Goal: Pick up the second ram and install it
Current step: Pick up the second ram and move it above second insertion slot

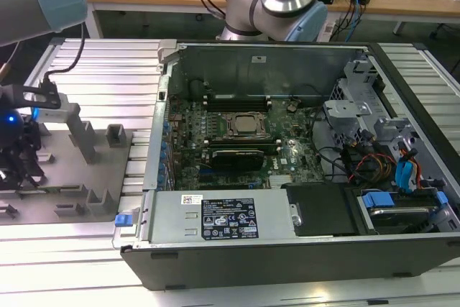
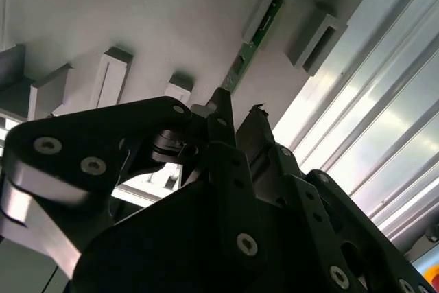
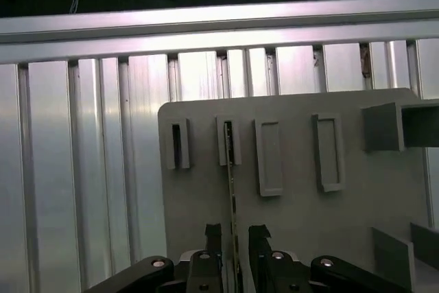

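The jaws stand slightly open astride the upright second ram (image 3: 233, 204), not clamping it, on the grey fixture plate (image 3: 295, 231) at nine o'clock from the computer case (image 1: 287, 267).

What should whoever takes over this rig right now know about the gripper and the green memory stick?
Gripper: open, its black fingers on either side of the stick, with gaps showing in the first wrist view.
Second ram, the long narrow green circuit-board stick: standing on edge on the flat grey plastic fixture plate, one end in a raised slot block, outside the open black computer case.
Done: gripper lined up astride the stick.
Left: stick not gripped, not lifted, not installed in the case.
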Robot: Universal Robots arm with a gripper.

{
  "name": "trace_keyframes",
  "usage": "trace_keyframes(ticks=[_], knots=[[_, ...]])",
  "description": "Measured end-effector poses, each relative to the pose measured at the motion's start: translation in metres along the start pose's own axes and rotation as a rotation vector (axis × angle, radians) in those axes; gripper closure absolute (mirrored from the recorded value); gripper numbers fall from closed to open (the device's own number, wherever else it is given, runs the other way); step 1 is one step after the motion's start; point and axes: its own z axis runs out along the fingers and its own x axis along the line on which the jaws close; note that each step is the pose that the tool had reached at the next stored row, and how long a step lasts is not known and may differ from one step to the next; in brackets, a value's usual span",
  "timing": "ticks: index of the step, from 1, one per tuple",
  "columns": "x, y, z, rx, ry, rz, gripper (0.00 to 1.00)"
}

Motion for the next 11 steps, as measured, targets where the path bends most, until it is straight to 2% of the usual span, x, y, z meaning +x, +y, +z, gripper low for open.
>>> trace_keyframes(ticks=[2, 8, 9, 11], knots=[[0.0001, -0.001, 0.005, -0.0004, 0.0011, -0.022, 0.7], [0.0004, -0.0007, 0.0197, -0.0005, 0.0004, -0.023, 0.7], [0.0005, -0.0002, 0.0209, -0.0005, -0.0011, -0.023, 0.7], [0.0006, 0.0017, 0.0247, -0.0008, -0.0107, -0.024, 0.7]])
